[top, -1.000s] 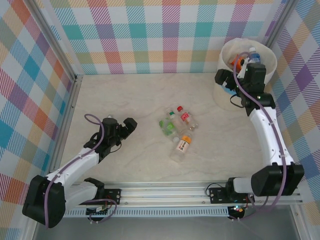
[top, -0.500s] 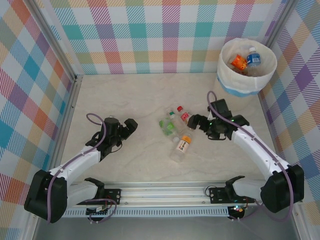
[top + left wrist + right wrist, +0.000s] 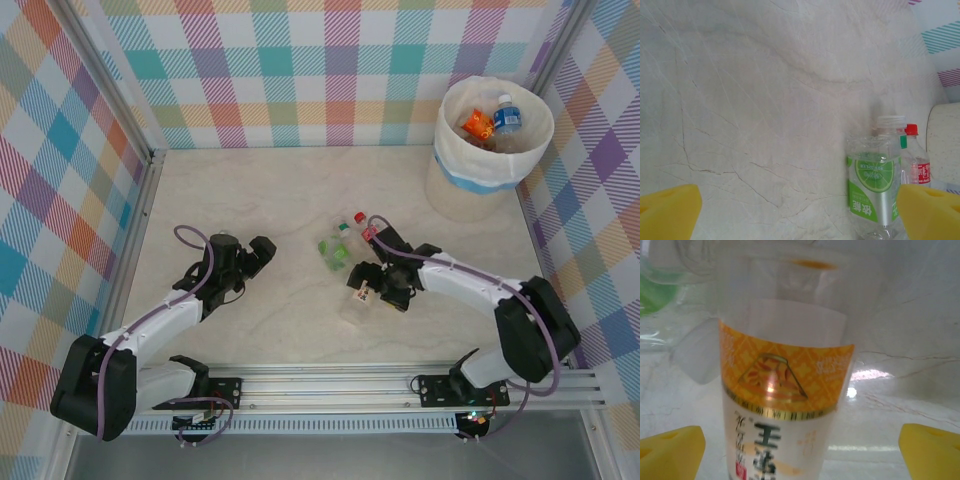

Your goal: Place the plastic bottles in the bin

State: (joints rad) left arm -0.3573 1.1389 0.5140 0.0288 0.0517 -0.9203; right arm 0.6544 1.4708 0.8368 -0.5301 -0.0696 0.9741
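The bin [image 3: 458,196] stands at the far right corner of the table [image 3: 250,200], well apart from the bottles left to collect, and already holds an orange-wrapped bottle [image 3: 475,124] and a blue-labelled bottle [image 3: 508,115]. The left gripper [image 3: 250,258] sits low over bare table to the left of the cluster, its jaws wide and empty. The right gripper [image 3: 375,283] is down at the cluster, also spread wide, with the orange-label bottle [image 3: 362,293] lying between its fingers [image 3: 670,452] but not yet gripped. The step in hand looks like the pick. It would go best to close squarely across the label band at mid-body, where the bottle is widest and stiffest, gently enough not to crush the thin plastic. A straight lift would then clear the green-label bottle [image 3: 335,252] and the red-capped bottle [image 3: 370,232] just beside it. The orange label [image 3: 785,375] shows a mountain-like emblem above large dark Chinese characters, the top one resembling 王; the rest is blurred. In the left wrist view the green label [image 3: 874,192] carries a lime slice and the characters 依能. The red-capped bottle's print is too small to read.
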